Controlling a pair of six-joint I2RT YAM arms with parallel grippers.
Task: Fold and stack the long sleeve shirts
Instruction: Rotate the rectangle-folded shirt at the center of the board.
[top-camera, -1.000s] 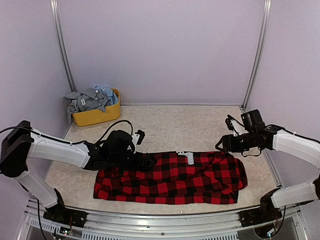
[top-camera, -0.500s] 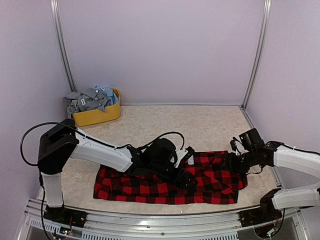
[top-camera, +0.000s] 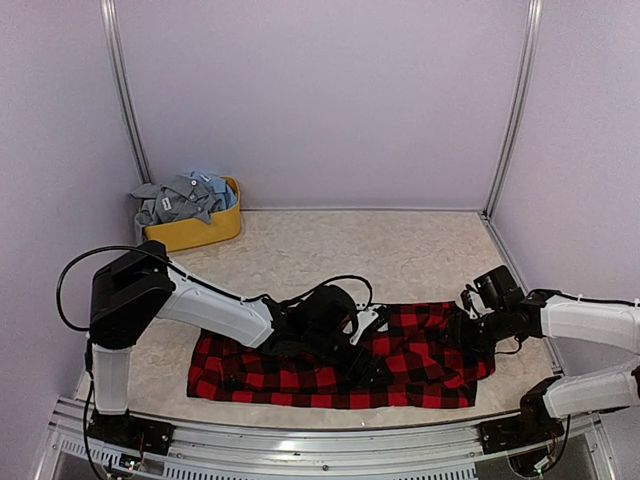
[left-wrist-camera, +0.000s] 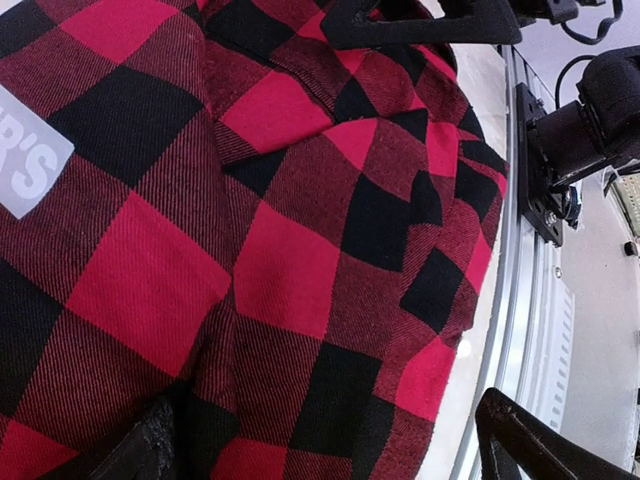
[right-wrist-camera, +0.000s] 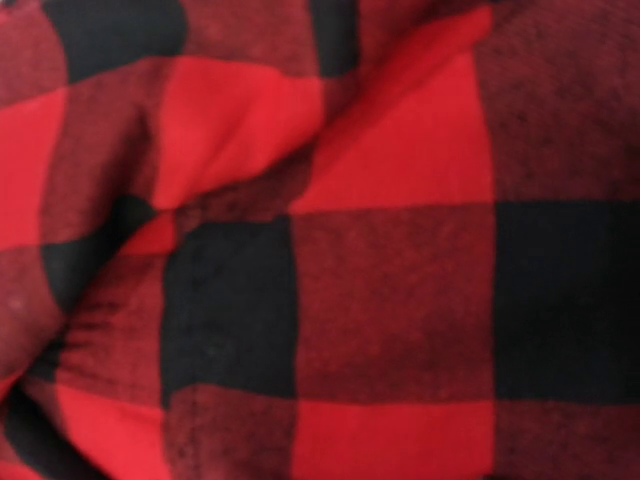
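Folding is being done on the red-and-black flannel shirt (top-camera: 250, 372), lying as a long band near the table's (top-camera: 330, 250) front edge. The left gripper (top-camera: 368, 368) is being held wide open over it; the right gripper's state cannot be told. Grey and blue shirts (top-camera: 180, 198) are waiting, unfolded, in the yellow tub (top-camera: 195, 236).

The flannel (top-camera: 230, 378) is soft, matt cloth with a fine twill weave, and its label (left-wrist-camera: 25, 160) is smoother. The tub (top-camera: 200, 233) is shiny plastic. The table (top-camera: 400, 255) is matt and speckled like stone. The bottom rail (top-camera: 300, 440) is metal.
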